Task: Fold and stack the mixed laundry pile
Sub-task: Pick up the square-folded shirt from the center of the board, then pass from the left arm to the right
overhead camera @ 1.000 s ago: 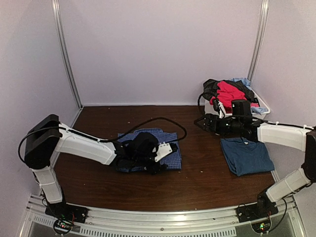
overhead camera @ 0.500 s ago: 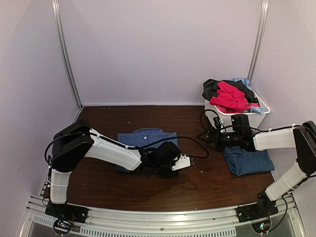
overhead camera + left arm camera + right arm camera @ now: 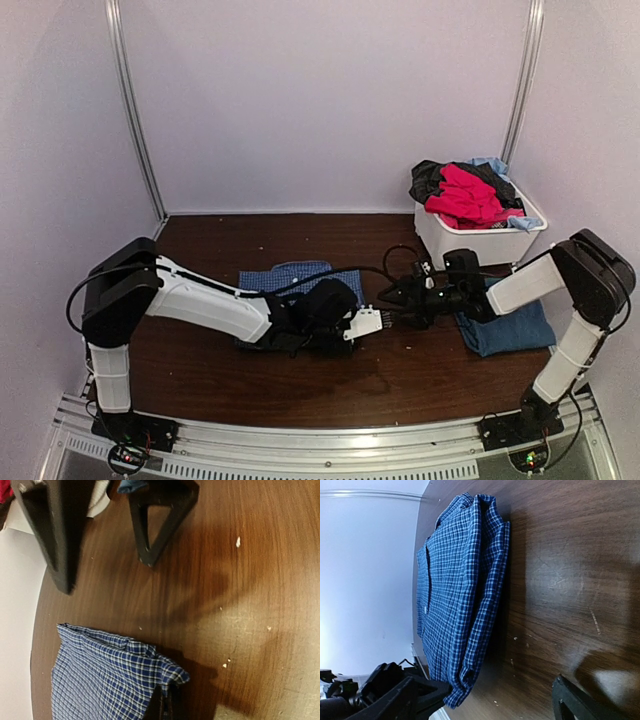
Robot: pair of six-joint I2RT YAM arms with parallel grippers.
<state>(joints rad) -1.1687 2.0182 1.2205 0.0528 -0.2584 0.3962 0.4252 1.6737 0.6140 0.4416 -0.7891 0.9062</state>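
The blue-and-white check shirt (image 3: 290, 275) is laid folded near the middle of the brown table (image 3: 400, 380), partly covered by the left arm (image 3: 210, 305). One corner at its right end is raised a little and is pinched by the left gripper (image 3: 372, 322), whose fingers (image 3: 163, 706) are pressed together on the cloth. The right gripper (image 3: 392, 297) is held low just beside it, empty, with the jaws spread wide. The dark-blue T-shirt (image 3: 512, 330) is laid flat at the right side. Behind it, a red garment (image 3: 465, 197), a black garment (image 3: 428, 180) and a light-blue garment (image 3: 490, 163) are heaped in the white bin (image 3: 455, 243).
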